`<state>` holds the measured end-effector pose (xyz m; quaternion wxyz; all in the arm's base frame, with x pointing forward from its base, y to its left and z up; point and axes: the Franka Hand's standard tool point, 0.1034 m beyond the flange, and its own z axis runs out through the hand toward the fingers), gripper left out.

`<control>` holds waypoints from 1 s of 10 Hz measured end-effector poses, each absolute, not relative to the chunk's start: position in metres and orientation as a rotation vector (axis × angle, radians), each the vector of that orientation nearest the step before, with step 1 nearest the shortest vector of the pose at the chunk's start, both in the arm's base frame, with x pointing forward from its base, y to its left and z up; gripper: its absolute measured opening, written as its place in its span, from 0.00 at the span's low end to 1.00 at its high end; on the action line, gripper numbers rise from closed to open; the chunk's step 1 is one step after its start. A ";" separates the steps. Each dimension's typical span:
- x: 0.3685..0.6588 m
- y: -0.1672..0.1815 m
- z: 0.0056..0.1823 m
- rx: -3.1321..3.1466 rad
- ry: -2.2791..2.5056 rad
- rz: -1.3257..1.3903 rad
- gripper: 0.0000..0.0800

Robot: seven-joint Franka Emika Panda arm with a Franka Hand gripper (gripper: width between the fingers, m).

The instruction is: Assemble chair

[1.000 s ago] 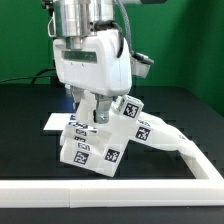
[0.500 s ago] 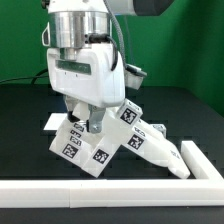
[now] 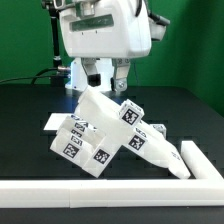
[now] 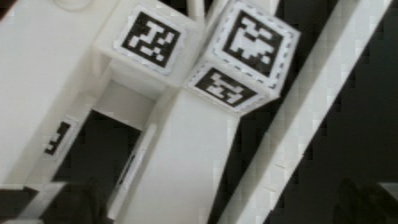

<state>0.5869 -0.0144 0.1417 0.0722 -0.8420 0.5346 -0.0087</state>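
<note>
Gripper is wide open with nothing in it. Both fingers hang clear in the air.

The chair sits directly under the fingers, apart from them. Its highest white edge is just below the fingertips, with no contact visible. No part is between the jaws.

Placement vs the L-shaped rail: the chair lies tilted on the black table, just behind the rail's long run. One end of it slopes down towards the rail's short arm on the exterior view's right. Can't tell whether it touches there.

Exterior view only: the whole arm head, the finger gap, and the chair's overall lean with four tags facing the camera.

Wrist view only: a close-up of the chair from above. It shows a cube-ended leg with tags on two faces, plus another tag on the neighbouring block. A long white bar runs off from the cube, and a dark rectangular gap shows beside it. The rail is in that view, on the right, but I can't make out the fingertips in it.
</note>
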 end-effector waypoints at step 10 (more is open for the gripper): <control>0.542 -0.009 0.125 -2.503 1.676 0.130 0.81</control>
